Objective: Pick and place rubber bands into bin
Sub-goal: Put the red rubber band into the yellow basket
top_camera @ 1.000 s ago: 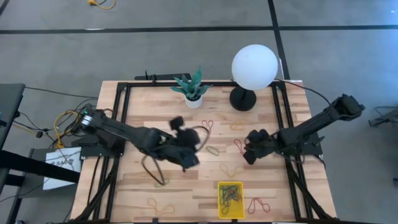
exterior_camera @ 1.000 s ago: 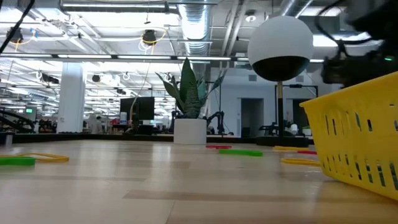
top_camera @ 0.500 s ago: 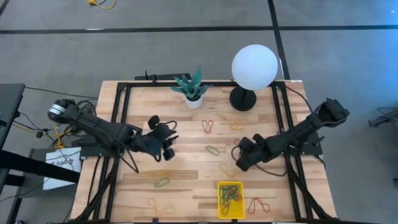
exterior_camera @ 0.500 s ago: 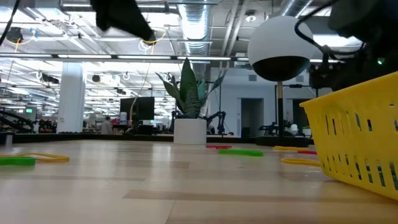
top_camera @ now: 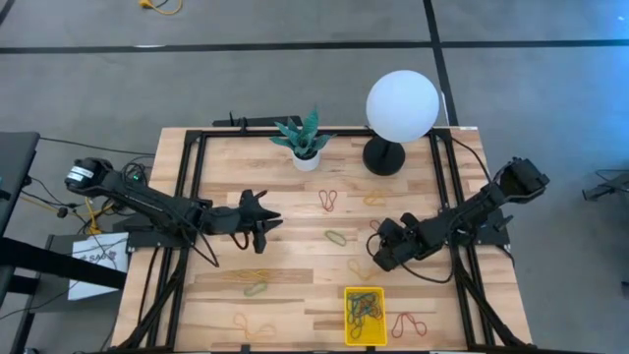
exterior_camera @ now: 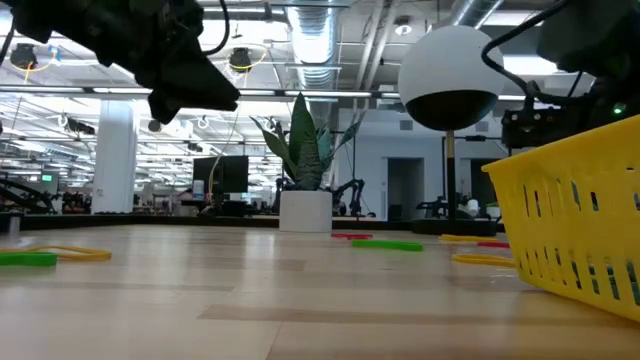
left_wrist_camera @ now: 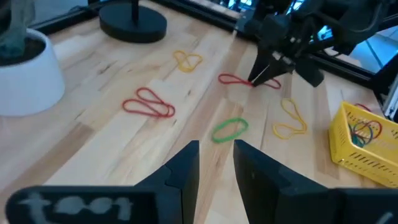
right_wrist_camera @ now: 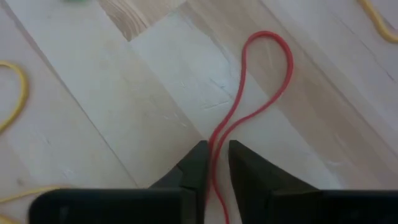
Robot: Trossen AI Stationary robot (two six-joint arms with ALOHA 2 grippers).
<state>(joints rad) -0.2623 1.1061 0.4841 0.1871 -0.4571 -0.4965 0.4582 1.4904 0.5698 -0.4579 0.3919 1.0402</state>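
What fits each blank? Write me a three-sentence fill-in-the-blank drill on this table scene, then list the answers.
The right claw has its fingertips either side of a ____ rubber band.
The bin is coloured ____.
The left claw is holding ____.
Missing words: red; yellow; nothing.

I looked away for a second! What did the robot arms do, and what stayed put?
The left gripper pulled back toward its own side. The right gripper dropped onto the thin red rubber band, its fingers closing around it. The small yellow plastic bin and the other bands stayed put.
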